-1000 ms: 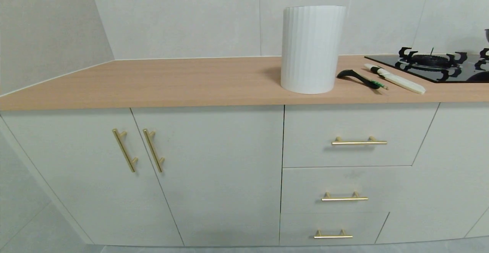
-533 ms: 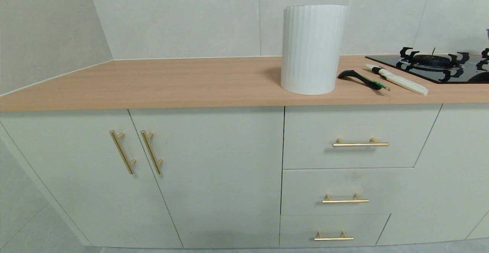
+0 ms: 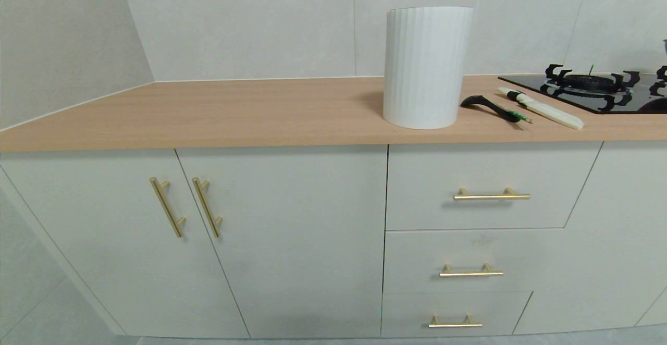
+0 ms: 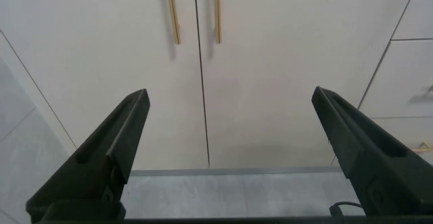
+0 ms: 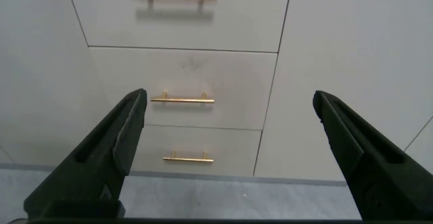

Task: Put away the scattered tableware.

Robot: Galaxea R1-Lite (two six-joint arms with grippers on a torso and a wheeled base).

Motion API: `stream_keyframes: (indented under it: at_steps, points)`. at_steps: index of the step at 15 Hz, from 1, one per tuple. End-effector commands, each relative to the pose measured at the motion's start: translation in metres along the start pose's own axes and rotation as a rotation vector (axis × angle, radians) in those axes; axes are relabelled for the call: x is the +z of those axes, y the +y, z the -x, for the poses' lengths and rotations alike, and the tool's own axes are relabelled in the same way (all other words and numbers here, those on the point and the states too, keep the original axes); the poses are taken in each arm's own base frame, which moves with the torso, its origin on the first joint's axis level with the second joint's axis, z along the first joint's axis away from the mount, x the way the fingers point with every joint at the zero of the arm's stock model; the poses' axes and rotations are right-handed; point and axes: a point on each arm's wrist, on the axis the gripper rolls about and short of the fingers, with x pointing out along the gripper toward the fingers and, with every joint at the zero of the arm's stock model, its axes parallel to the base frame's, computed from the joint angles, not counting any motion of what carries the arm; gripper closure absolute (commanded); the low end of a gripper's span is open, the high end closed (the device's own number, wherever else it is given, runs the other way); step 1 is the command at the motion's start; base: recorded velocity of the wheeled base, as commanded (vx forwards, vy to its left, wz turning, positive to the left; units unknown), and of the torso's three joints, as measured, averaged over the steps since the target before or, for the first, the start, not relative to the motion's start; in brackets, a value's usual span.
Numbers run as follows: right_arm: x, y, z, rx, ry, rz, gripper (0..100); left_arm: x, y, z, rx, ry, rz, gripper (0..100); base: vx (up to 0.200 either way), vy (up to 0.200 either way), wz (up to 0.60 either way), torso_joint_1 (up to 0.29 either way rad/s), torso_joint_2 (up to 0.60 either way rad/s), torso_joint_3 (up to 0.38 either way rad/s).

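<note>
On the wooden countertop (image 3: 234, 110) stands a tall white ribbed container (image 3: 424, 66). Just to its right lie a black-handled utensil (image 3: 490, 107) with a green tip and a white knife-like utensil (image 3: 542, 108) with a dark band. My left gripper (image 4: 230, 102) hangs open low in front of the double cupboard doors (image 4: 203, 82), nothing between its fingers. My right gripper (image 5: 230, 102) is open too, facing the stack of drawers (image 5: 183, 75), with nothing held.
A black gas hob (image 3: 594, 87) with burner grates sits at the counter's right end. Below the counter are two cupboard doors with gold handles (image 3: 187, 207) and three drawers with gold handles (image 3: 490, 195). Grey tiled walls close off the back and left.
The head view shifted slightly between one second ago and half a second ago, so the camera moved; since then it holds still. Nothing on the counter has moved.
</note>
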Motion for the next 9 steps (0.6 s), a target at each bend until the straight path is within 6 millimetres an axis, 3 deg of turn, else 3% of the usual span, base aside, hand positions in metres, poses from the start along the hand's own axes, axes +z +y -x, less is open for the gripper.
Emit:
stream_keyframes:
  at_steps: [1,2,5,9]
  points:
    - [0.045,-0.002,0.008,0.030,-0.074,-0.040,0,0.000,0.000,0.000,0.000,0.000,0.000,0,0.000,0.000,0.00,0.000,0.00,0.000]
    - [0.050,-0.002,0.006,0.055,-0.042,-0.039,0,0.000,0.000,0.000,0.000,0.000,0.000,0,0.000,0.000,0.00,0.000,0.00,0.000]
    - [0.062,-0.001,-0.027,0.165,0.200,-0.049,0,0.000,0.000,0.000,0.000,0.000,0.000,0,0.000,0.000,0.00,0.000,0.00,0.000]
    - [0.068,0.007,-0.087,0.272,0.504,-0.046,0,0.000,0.000,0.000,0.000,0.000,0.000,0,0.000,0.000,0.00,0.000,0.00,0.000]
